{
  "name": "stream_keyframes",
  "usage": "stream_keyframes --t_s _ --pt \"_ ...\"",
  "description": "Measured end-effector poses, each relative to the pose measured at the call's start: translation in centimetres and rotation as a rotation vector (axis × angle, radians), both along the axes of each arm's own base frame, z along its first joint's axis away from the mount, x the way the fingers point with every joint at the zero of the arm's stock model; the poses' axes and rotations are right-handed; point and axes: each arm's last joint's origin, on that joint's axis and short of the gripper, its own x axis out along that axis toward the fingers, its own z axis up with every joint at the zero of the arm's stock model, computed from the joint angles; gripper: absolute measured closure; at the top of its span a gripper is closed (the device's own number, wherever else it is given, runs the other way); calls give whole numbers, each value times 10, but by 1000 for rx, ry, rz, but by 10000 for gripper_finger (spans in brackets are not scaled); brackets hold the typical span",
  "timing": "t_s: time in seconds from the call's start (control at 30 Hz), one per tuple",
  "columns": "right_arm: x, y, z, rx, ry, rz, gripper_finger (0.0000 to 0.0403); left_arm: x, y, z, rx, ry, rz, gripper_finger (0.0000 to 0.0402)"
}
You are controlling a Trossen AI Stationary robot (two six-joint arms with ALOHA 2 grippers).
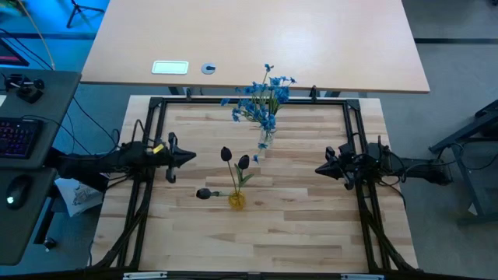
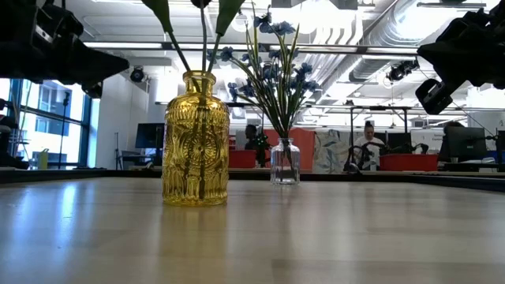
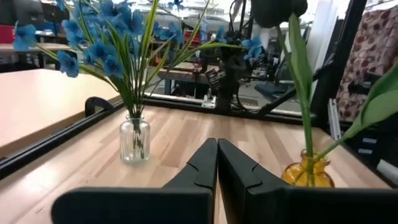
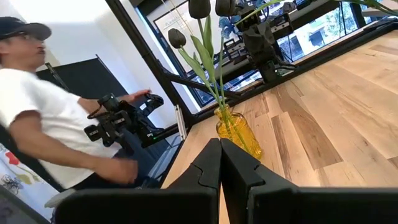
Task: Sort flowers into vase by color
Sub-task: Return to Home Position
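Note:
Blue flowers stand with their stems in a small clear glass vase near the table's far edge; the left wrist view shows the blossoms and the clear vase. Three black tulip buds on green stems stand in a yellow glass vase at mid-table, which the low view and the right wrist view also show. My left gripper hovers shut to the left of the vases, and my right gripper hovers shut to their right. Both point inward.
A black frame borders the wooden table. A second table lies beyond the far edge, with a white pad on it. A person in a white shirt shows beside the table in the right wrist view. Bare wood lies toward the near edge.

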Motion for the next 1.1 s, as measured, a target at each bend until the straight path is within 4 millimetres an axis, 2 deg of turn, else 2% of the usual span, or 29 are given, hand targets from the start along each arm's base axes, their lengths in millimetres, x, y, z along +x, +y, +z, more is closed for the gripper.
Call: stream_keyframes --t_s 1.1 --pt "0 0 0 0 0 1 402 1 0 -1 -24 6 3 401"
